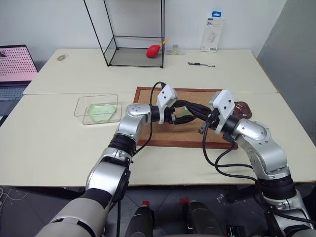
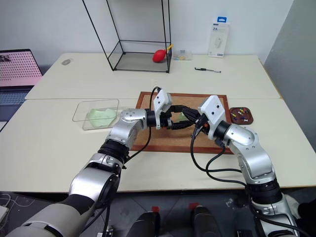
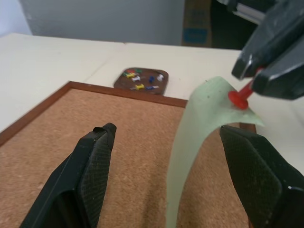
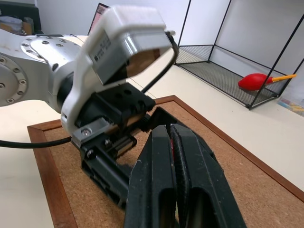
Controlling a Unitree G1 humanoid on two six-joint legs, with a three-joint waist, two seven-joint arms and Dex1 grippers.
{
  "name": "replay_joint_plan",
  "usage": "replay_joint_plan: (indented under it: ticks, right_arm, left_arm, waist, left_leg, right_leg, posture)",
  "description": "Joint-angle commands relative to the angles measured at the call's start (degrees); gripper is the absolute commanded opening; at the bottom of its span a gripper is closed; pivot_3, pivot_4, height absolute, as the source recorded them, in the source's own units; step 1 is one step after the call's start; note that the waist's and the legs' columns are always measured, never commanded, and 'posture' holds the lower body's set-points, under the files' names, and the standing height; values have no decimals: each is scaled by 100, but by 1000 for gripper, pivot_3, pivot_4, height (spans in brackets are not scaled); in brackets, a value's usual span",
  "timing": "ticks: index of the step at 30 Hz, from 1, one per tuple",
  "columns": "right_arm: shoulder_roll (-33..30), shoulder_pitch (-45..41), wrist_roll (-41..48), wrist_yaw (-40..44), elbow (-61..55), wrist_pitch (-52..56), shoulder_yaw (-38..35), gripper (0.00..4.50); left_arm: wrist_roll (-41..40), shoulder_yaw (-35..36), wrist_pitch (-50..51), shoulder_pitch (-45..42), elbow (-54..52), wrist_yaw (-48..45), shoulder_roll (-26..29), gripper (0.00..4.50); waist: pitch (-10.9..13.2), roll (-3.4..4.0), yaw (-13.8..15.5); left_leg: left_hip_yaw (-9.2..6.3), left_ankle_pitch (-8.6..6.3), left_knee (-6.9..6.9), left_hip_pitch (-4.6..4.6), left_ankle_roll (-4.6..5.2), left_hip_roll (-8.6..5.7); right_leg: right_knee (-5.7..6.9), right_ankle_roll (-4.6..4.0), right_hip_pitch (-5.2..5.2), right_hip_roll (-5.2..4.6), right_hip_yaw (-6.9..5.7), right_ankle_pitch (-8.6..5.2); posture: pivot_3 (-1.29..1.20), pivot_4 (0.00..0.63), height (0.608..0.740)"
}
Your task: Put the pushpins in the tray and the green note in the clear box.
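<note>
Above the middle of the wood-framed corkboard [image 1: 163, 134], the right gripper [image 3: 249, 78] is closed on the red-headed pushpin [image 3: 239, 98], and this pin is still pushed through the small pale mint-green paper note [image 3: 197, 142]. The note hangs from the pin and bends downward. The left gripper [image 3: 183, 183] stands wide open with one finger on each side of the note, holding nothing.

The small dark brown tray [image 1: 245, 111] with rounded corners sits at about 3 o'clock from the corkboard, just beside its frame, and already holds several coloured pushpins [image 3: 141, 80]. The shallow transparent plastic box [image 1: 80, 108] is at 9 o'clock from the board, with a wavy pale green sheet [image 1: 102, 112] inside.

I judge the main risk is separation. If the left fingers close on too little of the curved paper, the note can slip or tear around the pin hole. If the right gripper releases early, pin and note fall together on the cork.
</note>
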Motion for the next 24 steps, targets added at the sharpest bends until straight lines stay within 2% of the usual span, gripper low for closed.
replay_joint_plan:
  ticks: [1,11,15,24]
  right_arm:
    - [26,-175,165,57,-323,150,10,0]
    - [10,-191,259,85,-428,358,29,0]
    - [15,-198,263,91,-426,382,21,0]
    - [50,-212,259,76,-434,395,10,0]
  left_arm:
    - [68,-5,-231,-294,213,-40,-58,3704]
    - [-15,173,-352,-560,645,-160,-190,3704]
    - [-7,183,-270,-584,713,-333,-189,3126]
    - [60,156,-172,-521,689,-531,-142,1306]
  waist:
    - [0,0,-2]
    - [0,0,-4]
    - [0,0,-4]
    - [0,0,-3]
  left_leg:
    - [0,0,0,0,0,0]
    - [-1,0,0,-1,0,0]
    - [0,0,0,-1,0,0]
    - [-1,0,0,-1,0,0]
  right_leg:
    - [0,0,0,0,0,0]
    - [0,0,0,0,-1,0]
    - [0,0,0,0,0,0]
    - [0,0,0,0,-1,0]
  posture:
    - [0,150,740]
    - [0,150,740]
    - [0,150,740]
    - [0,150,740]
